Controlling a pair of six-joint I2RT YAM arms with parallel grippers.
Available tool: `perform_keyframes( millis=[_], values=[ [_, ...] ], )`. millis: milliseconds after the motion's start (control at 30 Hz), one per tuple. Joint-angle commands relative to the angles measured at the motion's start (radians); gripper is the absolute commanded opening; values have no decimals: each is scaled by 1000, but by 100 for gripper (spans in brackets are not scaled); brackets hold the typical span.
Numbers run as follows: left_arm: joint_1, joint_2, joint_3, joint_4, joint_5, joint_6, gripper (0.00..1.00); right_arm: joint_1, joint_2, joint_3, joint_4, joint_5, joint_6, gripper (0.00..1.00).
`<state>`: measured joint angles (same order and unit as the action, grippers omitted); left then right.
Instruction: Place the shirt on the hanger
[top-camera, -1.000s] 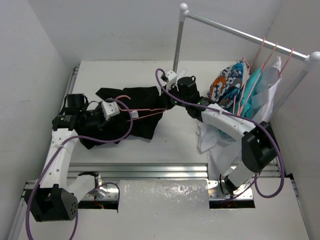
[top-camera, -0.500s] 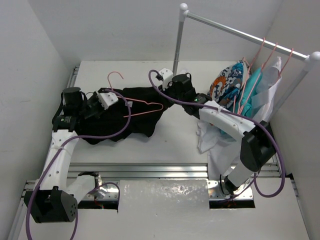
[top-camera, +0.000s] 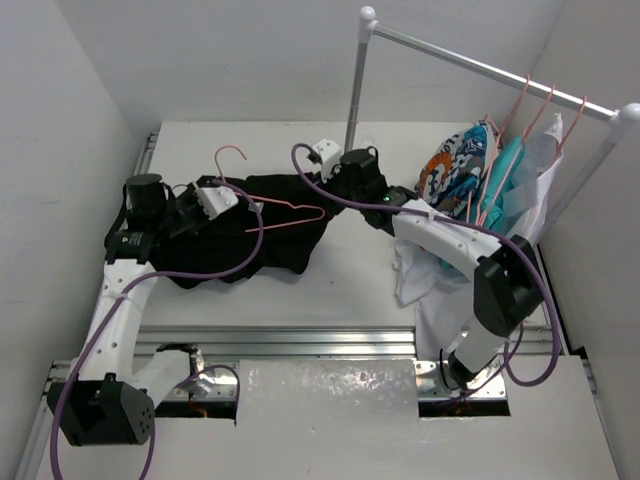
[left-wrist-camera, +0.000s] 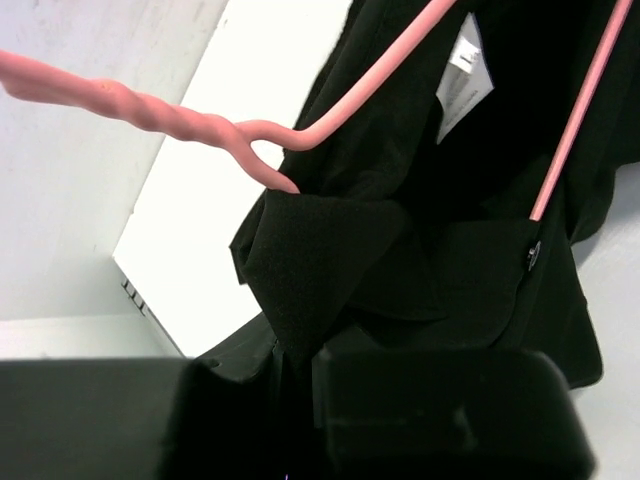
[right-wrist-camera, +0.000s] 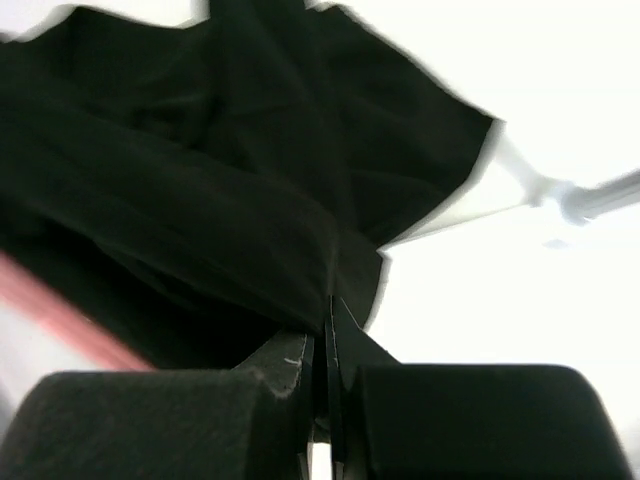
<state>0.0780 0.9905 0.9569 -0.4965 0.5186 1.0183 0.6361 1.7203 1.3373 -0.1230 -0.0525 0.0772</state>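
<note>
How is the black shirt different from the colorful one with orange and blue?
The black shirt lies bunched on the table; the patterned garment hangs from the rail. The black shirt is plain, the patterned garment is orange, blue and white. The right claw pinches the black shirt; nothing grips the patterned garment. Both are soft cloth.

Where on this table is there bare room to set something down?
Two free patches: the far strip of table between the back wall and the shirt, left of the rack pole; and the near strip between the shirt and the metal rail. It is crowded mid-table around the hanger, and at the right under the hung clothes.
</note>
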Motion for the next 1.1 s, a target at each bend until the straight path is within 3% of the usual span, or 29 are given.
perform_keyframes(
  millis=[0, 133, 233, 467, 533, 600, 633, 800, 867, 1000, 1067],
  values=[
    [31, -32, 65, -11, -27, 45, 0, -65, -88, -140, 115, -178, 19, 4],
    [29, -36, 56, -86, 44, 103, 0, -64, -47, -256, 243, -360, 100, 7],
    [29, -38, 43, -141, 98, 149, 0, -64, 28, -263, 235, -340, 162, 7],
    [19, -30, 0, -200, 181, 233, 0, -50, 139, -273, 240, -253, 237, 20],
    [14, -30, -23, -205, 164, 249, 0, -47, 147, -288, 244, -248, 251, 25],
    [13, -30, -35, -203, 153, 253, 0, -47, 147, -309, 266, -242, 275, 39],
    [12, -33, -46, -201, 150, 253, 0, -47, 144, -334, 276, -241, 283, 42],
    [11, -33, -47, -208, 173, 253, 0, -49, 174, -371, 379, -360, 349, 44],
    [9, -30, -46, -209, 170, 253, 0, -47, 193, -375, 434, -409, 374, 43],
    [11, -42, -44, -237, 140, 278, 0, -55, 183, -366, 390, -353, 404, 0],
    [12, -47, -49, -228, 89, 272, 0, -62, 144, -363, 294, -223, 391, 0]
  ],
)
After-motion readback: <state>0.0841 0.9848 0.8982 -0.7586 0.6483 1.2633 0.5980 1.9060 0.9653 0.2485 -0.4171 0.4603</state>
